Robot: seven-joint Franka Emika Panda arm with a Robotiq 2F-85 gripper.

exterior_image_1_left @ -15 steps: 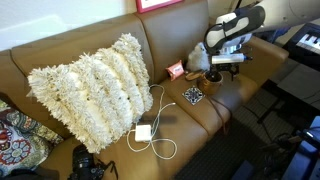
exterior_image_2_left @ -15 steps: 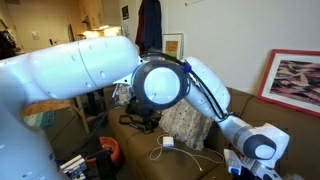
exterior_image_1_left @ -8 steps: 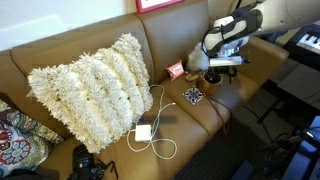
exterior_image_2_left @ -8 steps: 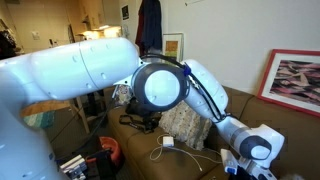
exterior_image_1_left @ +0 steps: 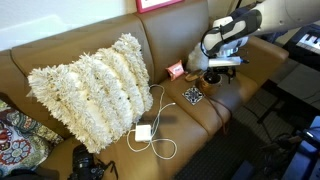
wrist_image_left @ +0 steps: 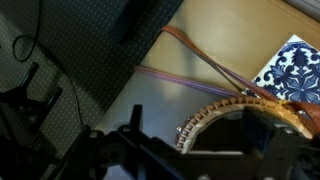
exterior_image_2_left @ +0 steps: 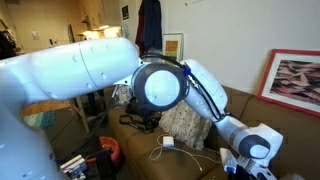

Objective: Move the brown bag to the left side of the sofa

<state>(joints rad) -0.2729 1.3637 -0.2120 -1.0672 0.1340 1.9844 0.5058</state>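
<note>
The brown bag point(exterior_image_1_left: 212, 77) is a small round woven basket on the sofa point(exterior_image_1_left: 70, 48) seat, at the right in an exterior view. Its braided rim point(wrist_image_left: 205, 113) and thin hoop handles point(wrist_image_left: 200, 58) fill the wrist view. My gripper point(exterior_image_1_left: 214, 68) hangs directly over the bag with its dark fingers down at the rim. In the wrist view the gripper point(wrist_image_left: 185, 150) looks open, with one finger over the bag's mouth and the rim between the jaws. In the other exterior view the bag is out of frame and only the arm shows.
A big shaggy cream pillow point(exterior_image_1_left: 90, 88) fills the sofa's middle. A white charger with cable point(exterior_image_1_left: 146, 132) lies in front of it. A blue patterned tile point(exterior_image_1_left: 192, 95) lies beside the bag. A small red box point(exterior_image_1_left: 175, 70) and a white fluffy toy point(exterior_image_1_left: 196, 58) sit behind.
My gripper has shifted slightly left and lower onto the bag over the last second. The bag has not moved.
</note>
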